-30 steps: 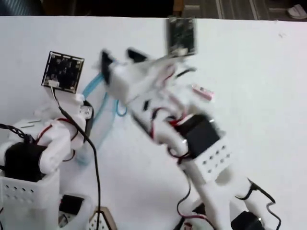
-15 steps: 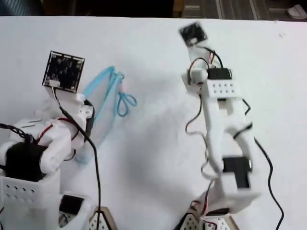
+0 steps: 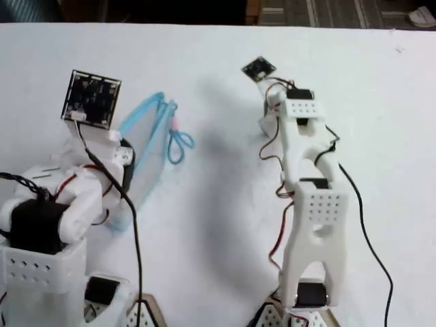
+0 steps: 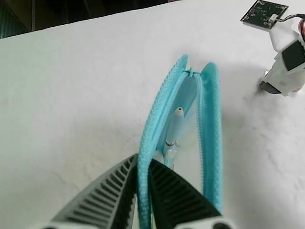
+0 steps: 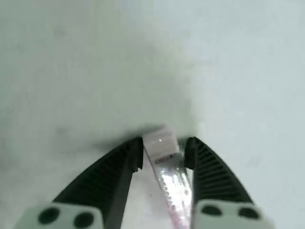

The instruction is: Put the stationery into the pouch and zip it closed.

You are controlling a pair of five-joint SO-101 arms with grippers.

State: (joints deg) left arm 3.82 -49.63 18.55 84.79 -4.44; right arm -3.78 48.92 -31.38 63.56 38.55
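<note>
High view: pouch [image 3: 144,146] lying open on table [image 3: 204,54], long side running away from left arm [image 3: 48,211], whose front end sits at pouch's near part. Blue looped cord w/ pink bead just beside pouch's far rim. Right arm [image 3: 310,191] stretched out over bare table, well apart from pouch, tip pointed down at the surface.

Left wrist view: left gripper [image 4: 144,162] clenched on one zip lip of pouch, holding mouth up and open. Pen [image 4: 172,131] lying inside, tip toward far end. Zip fully undone.

Right wrist view: right gripper [image 5: 163,148] low over table, fingers [image 5: 126,164] parted and straddling a small pink stick [image 5: 167,179]. Narrow gap visible on one side, so prob. not yet clamped.

Risks, as judged:
- Stick looks slim and glossy. Off-centre pinch could squirt it out or spin it away.
- Thin hold on the lip. Any tug or bump from incoming arm could pull it free and let mouth flop shut.
- Crossing toward pouch, right arm could clip left arm's cam board or cable.
</note>
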